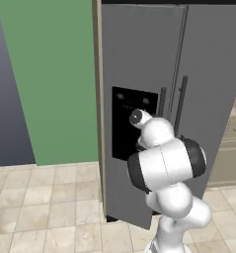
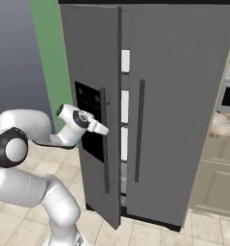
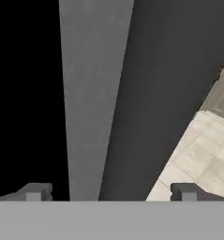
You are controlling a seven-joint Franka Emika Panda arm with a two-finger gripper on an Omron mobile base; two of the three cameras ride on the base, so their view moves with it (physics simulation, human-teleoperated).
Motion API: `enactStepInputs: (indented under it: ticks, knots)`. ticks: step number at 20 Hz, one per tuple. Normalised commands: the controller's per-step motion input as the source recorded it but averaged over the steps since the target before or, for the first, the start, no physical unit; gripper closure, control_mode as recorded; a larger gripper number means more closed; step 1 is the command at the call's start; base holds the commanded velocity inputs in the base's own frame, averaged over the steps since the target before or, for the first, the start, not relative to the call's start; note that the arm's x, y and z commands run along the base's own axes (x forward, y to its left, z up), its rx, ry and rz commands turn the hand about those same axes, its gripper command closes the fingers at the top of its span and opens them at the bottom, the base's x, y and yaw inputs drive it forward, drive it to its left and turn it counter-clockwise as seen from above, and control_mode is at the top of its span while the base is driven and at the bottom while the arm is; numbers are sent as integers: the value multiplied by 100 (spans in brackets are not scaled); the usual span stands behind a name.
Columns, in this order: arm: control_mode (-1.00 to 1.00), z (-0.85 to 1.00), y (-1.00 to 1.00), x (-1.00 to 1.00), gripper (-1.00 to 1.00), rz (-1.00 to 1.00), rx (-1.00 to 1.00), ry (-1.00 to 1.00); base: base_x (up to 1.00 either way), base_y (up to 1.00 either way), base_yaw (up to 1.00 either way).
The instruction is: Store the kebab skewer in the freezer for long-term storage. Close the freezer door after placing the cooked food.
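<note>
The freezer door (image 2: 87,48) of the grey two-door fridge stands a little ajar, its near edge swung out toward me. White shelves of the freezer (image 2: 125,105) show through the narrow gap. My gripper (image 2: 105,129) is open right at the door's long dark bar handle (image 2: 105,163), beside the black dispenser panel (image 2: 87,103). In the hand view the gripper (image 3: 111,192) has its fingertips (image 3: 36,191) wide apart. A strip of grey freezer door (image 3: 92,93) and the dark handle (image 3: 165,93) run up between them; nothing is gripped. The kebab skewer is out of view.
The plain right fridge door (image 2: 184,96) is closed. Beige cabinets (image 2: 222,182) and a counter stand to the right of the fridge. A green wall (image 1: 55,79) lies to the left. Tiled floor (image 1: 50,207) spreads in front.
</note>
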Motion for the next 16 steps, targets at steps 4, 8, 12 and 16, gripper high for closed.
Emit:
enactStepInputs:
  ticks: [4, 8, 12, 16]
  knots:
    - [-100, 17, -92, 62, -100, 35, 39, 0, 0, 0, 0]
    - [-100, 14, -66, 54, -100, 41, 22, 0, 0, 0, 0]
    - [-100, 23, -40, 30, -100, 36, 8, 0, 0, 0, 0]
    - [-100, 46, -7, 2, -100, 26, 0, 0, 0, 0, 0]
